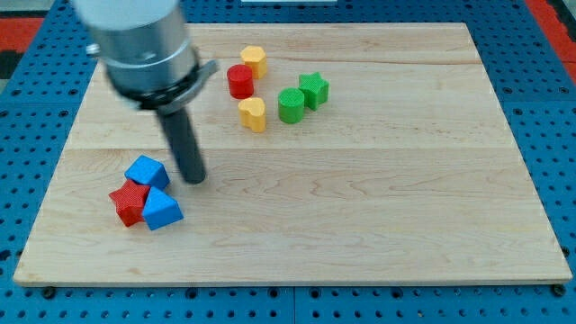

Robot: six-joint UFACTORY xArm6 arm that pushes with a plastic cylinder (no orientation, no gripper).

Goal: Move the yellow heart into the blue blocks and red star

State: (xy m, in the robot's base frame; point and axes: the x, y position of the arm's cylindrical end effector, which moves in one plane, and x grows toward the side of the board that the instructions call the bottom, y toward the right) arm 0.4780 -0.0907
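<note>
A yellow heart (pixel 253 113) lies near the view's top centre, below a red cylinder (pixel 239 80). Two blue blocks, a blue cube (pixel 147 171) and a blue triangular block (pixel 161 210), sit at the view's lower left with the red star (pixel 130 202) touching them. My tip (pixel 194 178) is in motion just right of the blue cube, close to it, and well down-left of the yellow heart.
A second yellow block, hexagonal (pixel 255 59), lies at the view's top. A green cylinder (pixel 291 105) and a green star (pixel 313 89) sit right of the yellow heart. The wooden board (pixel 378 198) lies on a blue perforated surface.
</note>
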